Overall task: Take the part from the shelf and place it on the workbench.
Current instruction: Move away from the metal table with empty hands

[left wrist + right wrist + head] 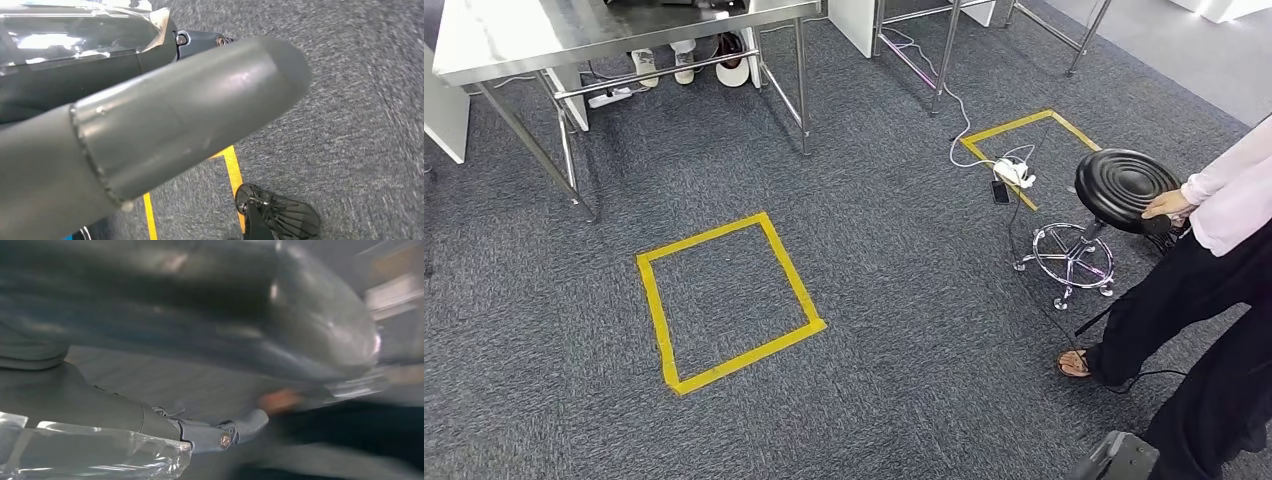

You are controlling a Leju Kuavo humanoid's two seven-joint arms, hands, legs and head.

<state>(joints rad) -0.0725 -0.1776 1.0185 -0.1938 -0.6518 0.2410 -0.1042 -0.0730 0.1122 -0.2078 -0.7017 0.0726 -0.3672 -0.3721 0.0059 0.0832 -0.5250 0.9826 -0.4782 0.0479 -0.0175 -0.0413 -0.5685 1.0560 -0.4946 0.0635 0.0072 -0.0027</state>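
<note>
Left hand hangs over grey carpet, thick thumb extended, nothing visible in it; how far its fingers open cannot be told. Right hand blurred, state unclear. Part, shelf unseen. Yellow tape square on open floor; steel workbench beyond. Person beside black stool.

Grey carpet bears a yellow tape square, with steel tables behind and a black stool.
</note>
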